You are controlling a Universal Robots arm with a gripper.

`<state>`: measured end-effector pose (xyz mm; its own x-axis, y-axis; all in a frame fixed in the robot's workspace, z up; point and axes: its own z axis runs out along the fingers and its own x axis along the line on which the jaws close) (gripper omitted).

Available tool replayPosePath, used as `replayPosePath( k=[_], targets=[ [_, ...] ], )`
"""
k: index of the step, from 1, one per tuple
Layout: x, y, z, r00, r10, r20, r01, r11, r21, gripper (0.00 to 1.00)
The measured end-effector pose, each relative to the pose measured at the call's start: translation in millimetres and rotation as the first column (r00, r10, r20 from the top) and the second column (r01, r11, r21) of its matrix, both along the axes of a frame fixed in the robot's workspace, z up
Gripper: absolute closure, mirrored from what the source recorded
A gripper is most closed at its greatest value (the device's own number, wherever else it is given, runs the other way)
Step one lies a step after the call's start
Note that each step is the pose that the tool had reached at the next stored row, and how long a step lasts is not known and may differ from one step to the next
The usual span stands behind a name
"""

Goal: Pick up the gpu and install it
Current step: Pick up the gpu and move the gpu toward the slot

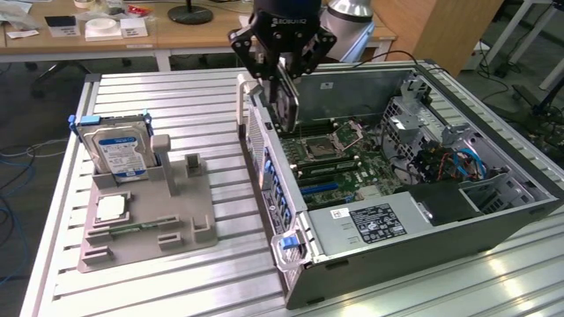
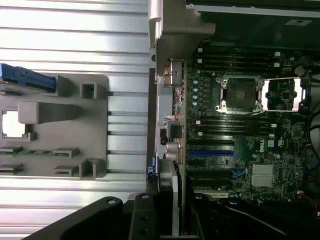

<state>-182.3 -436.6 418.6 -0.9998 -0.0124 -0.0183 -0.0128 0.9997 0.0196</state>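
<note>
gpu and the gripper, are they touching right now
Touching. The exterior view shows the gripper closed on the top edge of the gpu, holding it upright over the open computer case.

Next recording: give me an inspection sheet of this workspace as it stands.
Surface: ribbed metal table, open computer case lying on it.
Job's things: graphics card upright over the motherboard, beside the case's rear wall.
Clutter: grey holder with hard drive and memory stick.
Claw: claw shut on the graphics card.
Cables: blue cables inside the case; loose cables on the floor.
Surroundings: wooden desk behind the table.
</note>
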Motion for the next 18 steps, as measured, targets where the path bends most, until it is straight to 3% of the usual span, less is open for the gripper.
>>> replayPosePath(
  k=[18],
  targets=[
    [64.9,0.0,0.0,1.0000,0.002,-0.0001,-0.002,1.0000,0.0000,0.72]
  ],
)
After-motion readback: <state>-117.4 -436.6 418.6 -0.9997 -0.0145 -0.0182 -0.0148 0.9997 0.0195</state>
